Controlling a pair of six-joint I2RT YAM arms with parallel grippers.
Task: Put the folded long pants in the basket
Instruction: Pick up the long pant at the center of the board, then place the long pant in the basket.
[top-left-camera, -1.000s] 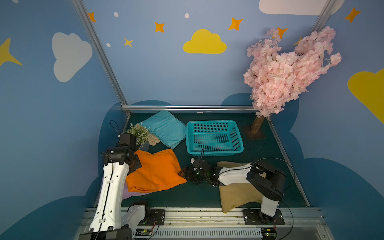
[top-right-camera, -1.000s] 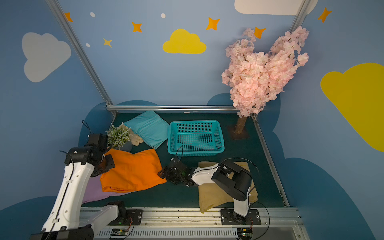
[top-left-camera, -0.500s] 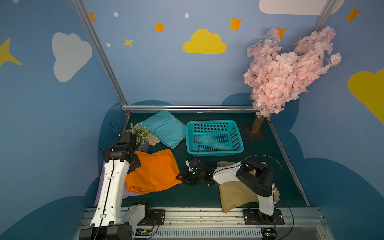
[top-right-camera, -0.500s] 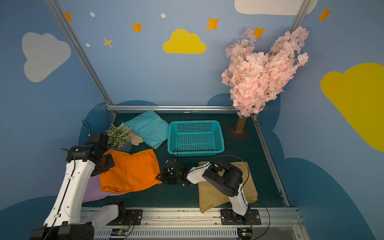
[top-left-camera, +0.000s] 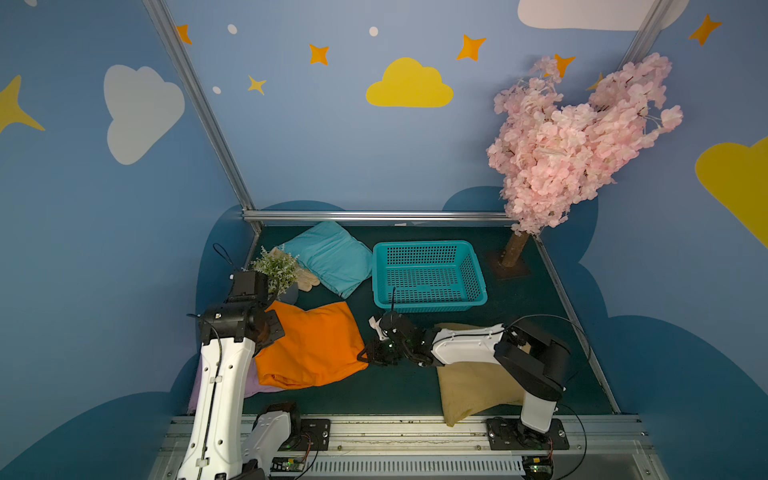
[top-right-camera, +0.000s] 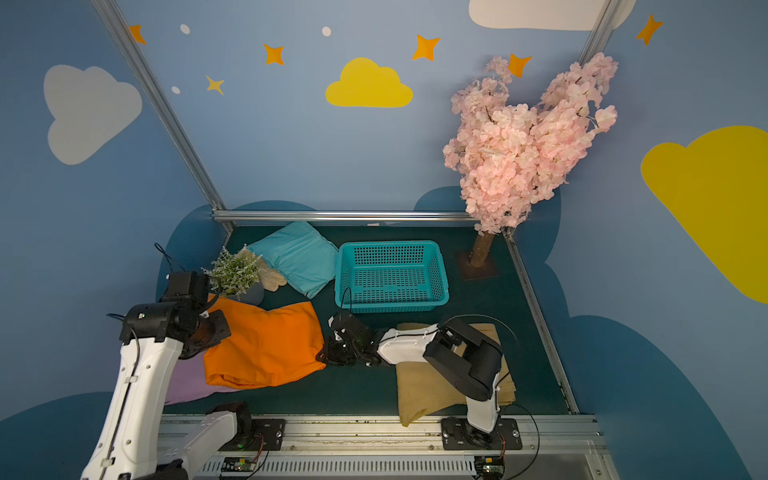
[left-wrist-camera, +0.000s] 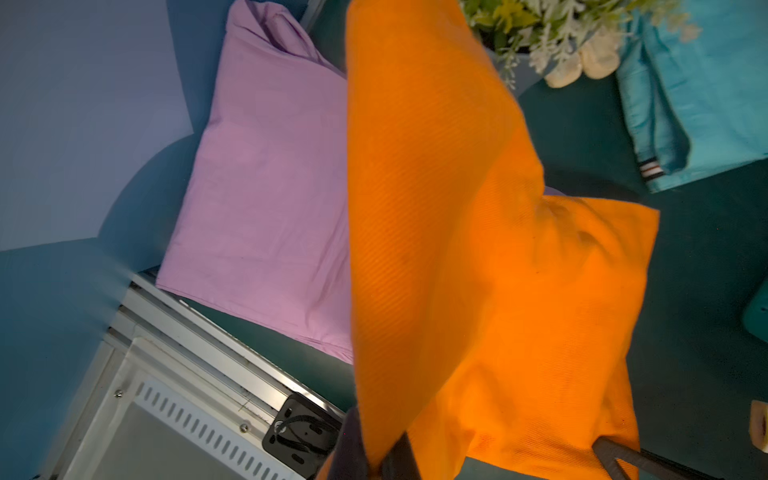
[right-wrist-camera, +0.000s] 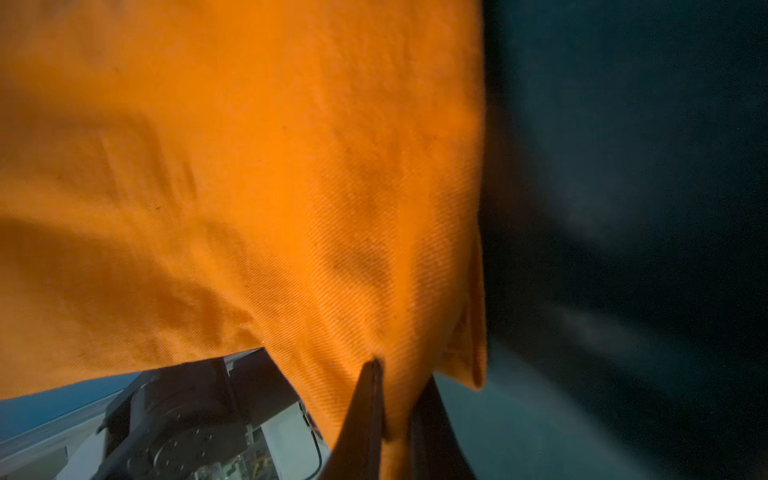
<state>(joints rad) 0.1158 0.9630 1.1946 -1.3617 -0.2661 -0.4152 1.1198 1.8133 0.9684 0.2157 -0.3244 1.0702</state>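
the orange pants (top-left-camera: 309, 345) lie on the bench (top-left-camera: 395, 399), in front of the basket (top-left-camera: 424, 245) and to its left, not in it. the left gripper (left-wrist-camera: 376, 455) is clenched on their far left corner, which is drawn up off the bench. the right gripper (right-wrist-camera: 392, 399) is pinched on the near right corner, with cloth between its fingers. the orange pants partly overlap the lilac pants (left-wrist-camera: 266, 187). the turquoise pants (top-left-camera: 332, 259) lie just beside the basket's left wall, with a glove (top-left-camera: 308, 279) and a potted plant (top-left-camera: 276, 268) near them. the khaki pants (top-left-camera: 473, 388) lie under the right arm.
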